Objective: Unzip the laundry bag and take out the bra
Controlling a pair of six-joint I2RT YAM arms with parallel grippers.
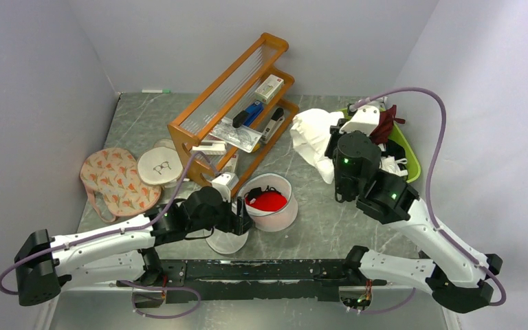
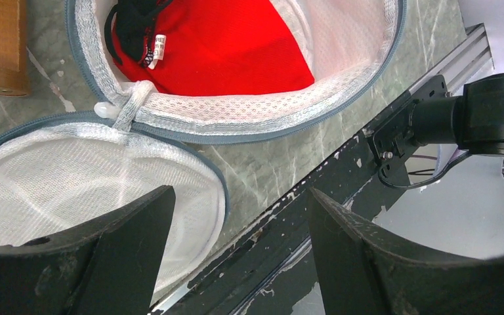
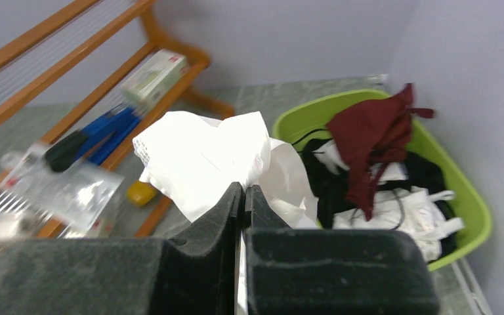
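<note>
The laundry bag (image 1: 283,214) lay unzipped on the table (image 1: 330,223), its two mesh halves side by side and touching, with the red bra (image 1: 268,201) inside the far half. The left gripper (image 2: 239,197) hovered with fingers spread above the near half. The right gripper (image 3: 244,190) was clamped on a white cloth (image 3: 200,154) beside the green basket (image 3: 462,203).

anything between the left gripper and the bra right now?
Nothing visible. The laundry bag lies unzipped, its halves spread, and the bra sits exposed in the far half. The left gripper, open, hangs over the empty half's edge. The right gripper, shut on a white cloth, is off by the green basket.
</note>
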